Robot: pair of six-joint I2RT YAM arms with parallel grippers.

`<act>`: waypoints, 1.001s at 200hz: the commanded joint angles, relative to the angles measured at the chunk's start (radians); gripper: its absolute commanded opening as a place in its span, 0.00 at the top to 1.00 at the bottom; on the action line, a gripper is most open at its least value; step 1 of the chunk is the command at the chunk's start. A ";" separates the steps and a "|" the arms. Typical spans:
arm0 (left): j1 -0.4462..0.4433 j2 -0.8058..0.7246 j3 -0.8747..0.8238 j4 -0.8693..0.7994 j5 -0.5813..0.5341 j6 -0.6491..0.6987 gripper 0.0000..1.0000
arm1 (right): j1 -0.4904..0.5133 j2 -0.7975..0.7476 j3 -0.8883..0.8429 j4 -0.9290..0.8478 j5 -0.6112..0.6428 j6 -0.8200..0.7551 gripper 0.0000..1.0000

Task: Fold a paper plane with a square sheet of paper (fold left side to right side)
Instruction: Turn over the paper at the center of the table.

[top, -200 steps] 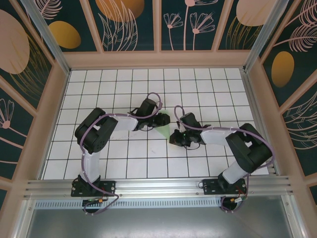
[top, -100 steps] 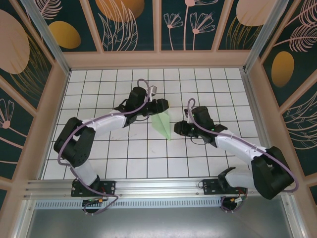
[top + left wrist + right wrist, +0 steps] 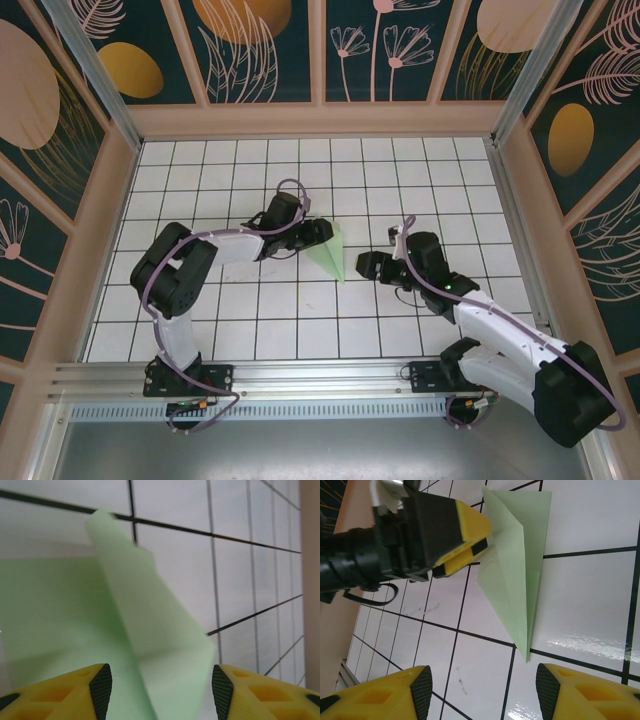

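Pale green paper plane (image 3: 330, 250) (sharp, creased).

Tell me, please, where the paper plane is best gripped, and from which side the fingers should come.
Probably the raised flap of the paper plane, near its wide far end, coming low from the left: the left fingers stand open around it there. The rest lies flat on the table, and the sharp near nose looks too slim.
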 commanded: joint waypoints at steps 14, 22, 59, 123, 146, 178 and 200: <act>0.002 0.050 0.026 0.051 0.019 -0.031 0.42 | -0.004 -0.035 -0.031 0.012 0.018 0.015 0.39; 0.002 0.057 0.018 0.092 0.041 -0.047 0.43 | -0.004 -0.036 -0.033 0.012 0.016 0.013 0.39; 0.001 0.085 0.023 0.191 0.104 -0.077 0.55 | -0.005 -0.035 -0.047 0.020 0.011 0.017 0.39; 0.002 0.062 0.021 0.205 0.116 -0.064 0.84 | -0.055 -0.049 -0.060 0.078 -0.081 0.039 0.38; 0.001 -0.009 0.010 0.184 0.099 -0.029 0.91 | -0.088 -0.074 -0.084 0.169 -0.153 0.080 0.29; 0.001 -0.160 -0.001 0.153 0.084 0.012 0.93 | -0.154 -0.123 -0.114 0.279 -0.242 0.119 0.08; 0.001 -0.280 -0.003 0.146 0.082 0.024 0.92 | -0.227 -0.122 -0.139 0.402 -0.386 0.159 0.01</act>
